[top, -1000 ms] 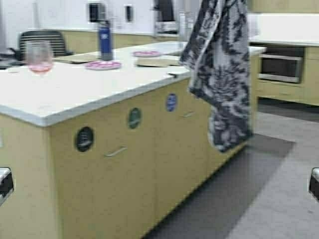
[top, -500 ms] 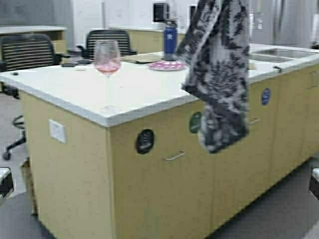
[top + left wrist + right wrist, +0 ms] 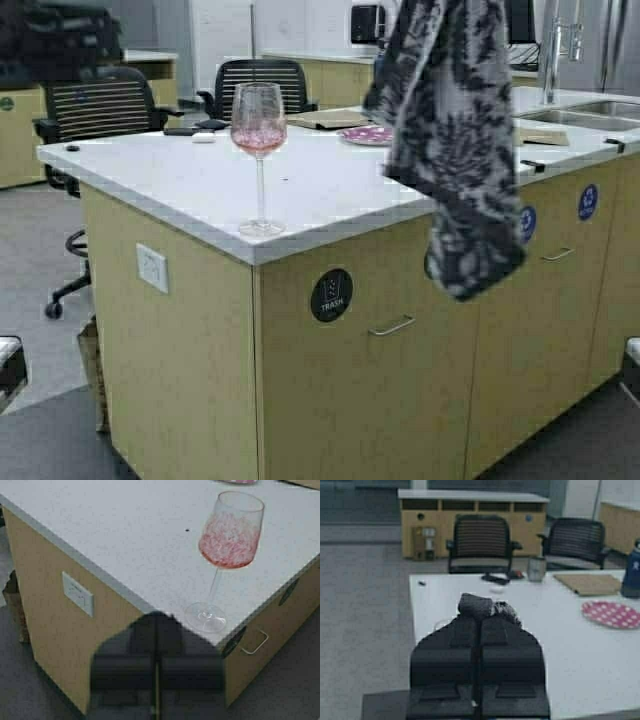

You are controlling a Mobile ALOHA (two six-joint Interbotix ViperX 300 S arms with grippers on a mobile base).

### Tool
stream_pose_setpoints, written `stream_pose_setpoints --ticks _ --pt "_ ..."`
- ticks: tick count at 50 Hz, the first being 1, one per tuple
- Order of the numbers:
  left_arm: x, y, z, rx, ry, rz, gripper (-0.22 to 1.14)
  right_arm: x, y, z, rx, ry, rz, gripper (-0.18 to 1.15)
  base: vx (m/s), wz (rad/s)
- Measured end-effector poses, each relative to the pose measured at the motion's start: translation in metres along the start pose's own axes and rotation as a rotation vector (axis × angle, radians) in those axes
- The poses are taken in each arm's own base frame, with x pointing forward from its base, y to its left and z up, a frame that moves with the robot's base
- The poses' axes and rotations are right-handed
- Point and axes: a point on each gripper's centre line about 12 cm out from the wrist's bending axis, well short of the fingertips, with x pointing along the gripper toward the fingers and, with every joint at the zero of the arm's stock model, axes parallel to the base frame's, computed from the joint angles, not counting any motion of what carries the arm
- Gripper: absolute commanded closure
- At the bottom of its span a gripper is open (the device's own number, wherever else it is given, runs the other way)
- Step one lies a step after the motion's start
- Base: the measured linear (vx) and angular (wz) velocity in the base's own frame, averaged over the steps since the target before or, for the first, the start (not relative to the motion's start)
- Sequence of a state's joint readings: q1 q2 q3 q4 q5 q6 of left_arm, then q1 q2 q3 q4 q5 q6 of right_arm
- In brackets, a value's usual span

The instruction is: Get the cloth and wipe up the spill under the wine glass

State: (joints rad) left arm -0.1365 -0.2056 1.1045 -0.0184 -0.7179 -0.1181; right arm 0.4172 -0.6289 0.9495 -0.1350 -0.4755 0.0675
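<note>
Near the front corner of the white desk (image 3: pixel 330 190), the wine glass (image 3: pixel 259 158) stands upright on its round foot, close to both edges, with pinkish-red liquid low in the bowl and red residue speckling the glass above it. The left wrist view shows the same glass (image 3: pixel 226 560) from above, its foot set just inside the desk's edge, over a yellow cabinet with a wall socket (image 3: pixel 77 593) on its side face.

The cloth (image 3: pixel 450 140) hangs limp in the air to the right of the glass, well apart from it, its black-and-white floral folds draping from the top of the high view down past the desk's edge in front of the cabinet doors. In the right wrist view the right hand (image 3: pixel 479 617) has its fingers pressed together on a bunched bit of that cloth (image 3: pixel 482 606), held above the desk. The left hand (image 3: pixel 156 645) is up in the air, at the top left of the high view, its fingers pressed together with nothing between them.

Farther back on the desk lie a pink dotted plate (image 3: pixel 612 614), a brown board (image 3: pixel 592 584) and a small metal cup (image 3: pixel 536 569). Two black mesh chairs (image 3: pixel 100 110) stand behind the desk. A round "TRASH" sticker (image 3: pixel 331 295) marks the cabinet door below the glass, above a metal handle (image 3: pixel 391 326).
</note>
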Motion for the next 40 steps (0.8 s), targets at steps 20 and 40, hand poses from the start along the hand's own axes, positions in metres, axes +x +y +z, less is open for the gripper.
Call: stream_pose_setpoints --ticks 20,40 --pt "0.062 -0.023 -0.068 0.077 0.062 -0.131 0.80 0.000 0.000 0.000 -0.005 0.000 -0.002 0.92 0.11 -0.01" --pt "0.085 -0.033 -0.133 0.072 -0.078 -0.270 0.06 0.001 -0.007 -0.010 -0.008 0.031 -0.024 0.92 0.12 0.02"
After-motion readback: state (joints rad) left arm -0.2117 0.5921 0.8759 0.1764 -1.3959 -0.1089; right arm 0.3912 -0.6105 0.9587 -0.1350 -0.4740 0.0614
